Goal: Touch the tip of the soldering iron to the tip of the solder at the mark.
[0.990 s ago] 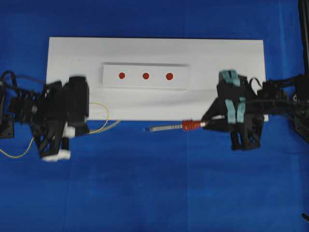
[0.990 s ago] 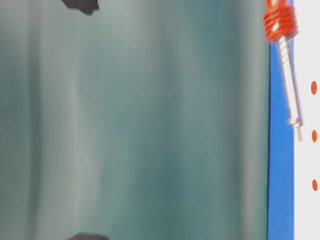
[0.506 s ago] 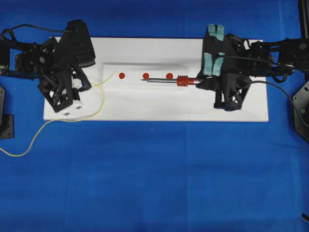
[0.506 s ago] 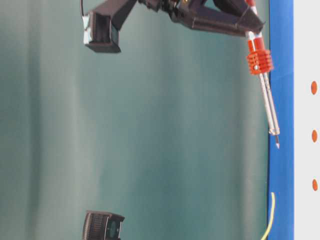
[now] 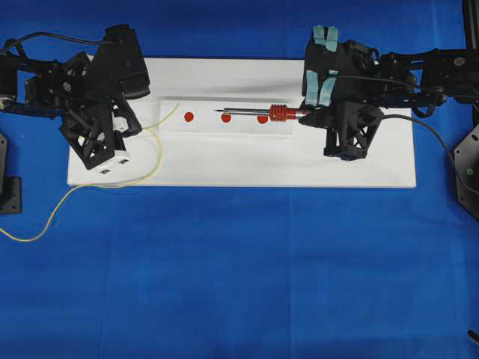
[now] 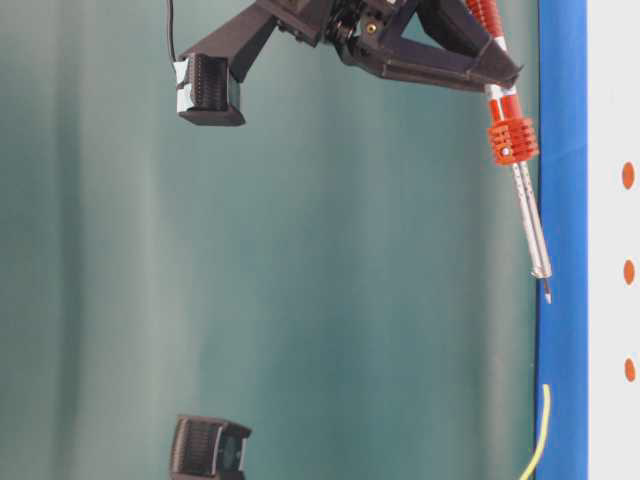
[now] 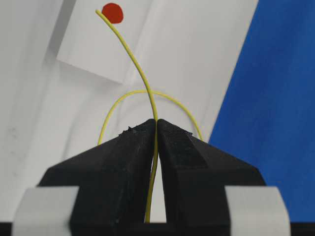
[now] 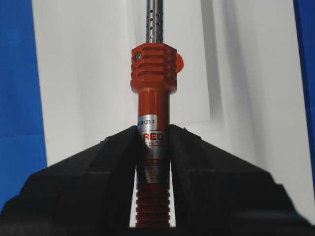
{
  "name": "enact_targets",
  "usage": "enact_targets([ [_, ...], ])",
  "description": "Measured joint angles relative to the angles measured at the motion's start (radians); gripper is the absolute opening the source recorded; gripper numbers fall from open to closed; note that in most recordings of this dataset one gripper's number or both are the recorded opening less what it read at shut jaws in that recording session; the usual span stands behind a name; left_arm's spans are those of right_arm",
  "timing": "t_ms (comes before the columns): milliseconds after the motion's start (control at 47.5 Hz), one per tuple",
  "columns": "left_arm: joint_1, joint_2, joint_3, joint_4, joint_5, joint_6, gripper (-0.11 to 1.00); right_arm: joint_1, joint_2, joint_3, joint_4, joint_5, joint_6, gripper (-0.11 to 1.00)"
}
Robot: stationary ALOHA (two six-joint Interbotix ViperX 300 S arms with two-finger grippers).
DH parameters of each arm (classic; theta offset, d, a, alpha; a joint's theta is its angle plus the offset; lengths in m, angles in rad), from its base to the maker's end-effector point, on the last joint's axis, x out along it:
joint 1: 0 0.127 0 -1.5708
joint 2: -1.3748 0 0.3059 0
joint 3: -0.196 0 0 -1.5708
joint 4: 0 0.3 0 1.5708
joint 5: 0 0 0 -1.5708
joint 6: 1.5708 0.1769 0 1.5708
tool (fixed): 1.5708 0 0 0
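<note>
A smooth blue cloth [image 5: 247,277] is covering the table beneath a flat white board [image 5: 224,168]. The left gripper [image 7: 156,129] is pinching the thin, limp yellow solder wire [image 7: 135,64], its tip nearing the left red mark [image 5: 188,117]. The right gripper [image 8: 153,135] is clamping the ribbed red-handled soldering iron [image 5: 258,113]; their tips are well apart, so contact has yet to happen.

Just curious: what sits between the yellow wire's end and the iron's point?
Overhead, one red dot on the white card lies between the solder and soldering iron.

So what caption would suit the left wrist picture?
Black jaws pinch the yellow solder, its tip arching up beside a red mark on the white card.
</note>
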Motion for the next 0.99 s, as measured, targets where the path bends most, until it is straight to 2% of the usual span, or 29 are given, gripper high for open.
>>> enact_targets([
  [442,-0.017,0.161,0.002,0.0,-0.097,-0.006,0.03,-0.003,0.0,0.0,-0.02,0.0,-0.002,0.07],
  [990,-0.028,0.183,0.006,-0.002,-0.114,-0.025,0.03,-0.003,0.034,-0.023,-0.025,-0.002,-0.002,0.07],
])
